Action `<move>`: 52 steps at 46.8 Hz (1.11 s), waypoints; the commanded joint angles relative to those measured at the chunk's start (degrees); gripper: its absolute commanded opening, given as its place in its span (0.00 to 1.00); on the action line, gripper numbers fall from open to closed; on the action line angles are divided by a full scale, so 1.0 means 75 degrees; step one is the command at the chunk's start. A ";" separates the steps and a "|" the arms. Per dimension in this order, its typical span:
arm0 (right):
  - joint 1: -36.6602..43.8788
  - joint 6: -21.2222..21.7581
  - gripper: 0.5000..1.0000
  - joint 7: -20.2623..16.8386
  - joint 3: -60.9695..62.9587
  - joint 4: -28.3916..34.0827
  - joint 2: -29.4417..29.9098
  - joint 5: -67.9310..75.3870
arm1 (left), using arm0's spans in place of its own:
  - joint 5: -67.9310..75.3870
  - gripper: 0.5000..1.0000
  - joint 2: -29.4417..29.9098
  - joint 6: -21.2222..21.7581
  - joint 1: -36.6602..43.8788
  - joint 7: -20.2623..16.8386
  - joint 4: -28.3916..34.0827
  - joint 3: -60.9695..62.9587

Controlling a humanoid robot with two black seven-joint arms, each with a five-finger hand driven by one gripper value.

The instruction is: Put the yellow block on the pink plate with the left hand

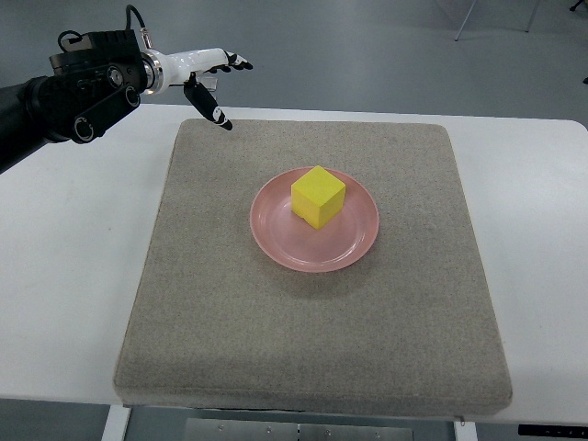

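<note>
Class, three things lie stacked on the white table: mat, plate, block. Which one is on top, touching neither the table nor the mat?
The yellow block. It sits on the pink plate, which rests on the grey mat; only the mat touches the table.

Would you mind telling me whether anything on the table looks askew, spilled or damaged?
Nothing stands out. The yellow block sits flat on the pink plate, which lies level on the grey mat. The left robot hand is open, off near the mat's far-left corner.
</note>
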 commanded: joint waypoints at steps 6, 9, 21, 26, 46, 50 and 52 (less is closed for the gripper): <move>0.0000 0.0004 0.85 0.0001 0.0002 0.0001 0.0000 0.0008 | -0.2588 0.98 -0.0280 0.0614 0.0238 0.0204 0.0955 0.0025; 0.0000 -0.0008 0.85 0.0001 0.0002 0.0001 0.0000 -0.0004 | -0.3327 0.98 -0.0432 0.0860 0.0308 0.0309 0.1166 0.0014; 0.0000 -0.0008 0.85 0.0001 0.0002 0.0001 0.0000 -0.0004 | -0.5683 0.98 -0.0913 0.1634 0.0730 0.1071 0.1659 0.0002; 0.0000 0.0004 0.85 0.0001 0.0002 0.0001 0.0000 0.0008 | -0.6386 0.98 -0.0972 0.1798 0.0859 0.1189 0.1671 -0.0010; 0.0000 0.0004 0.85 0.0001 0.0002 0.0001 0.0000 -0.0004 | -0.7044 0.98 -0.1148 0.2103 0.1516 0.1165 0.1706 -0.3078; 0.0000 -0.0008 0.85 0.0001 0.0002 0.0001 0.0000 -0.0004 | -0.7067 0.98 -0.1159 0.2069 0.1633 0.1165 0.1636 -0.3653; 0.0000 -0.0008 0.85 0.0001 0.0002 0.0001 0.0000 -0.0004 | -0.7079 0.98 -0.1159 0.1998 0.1715 0.1165 0.1613 -0.3993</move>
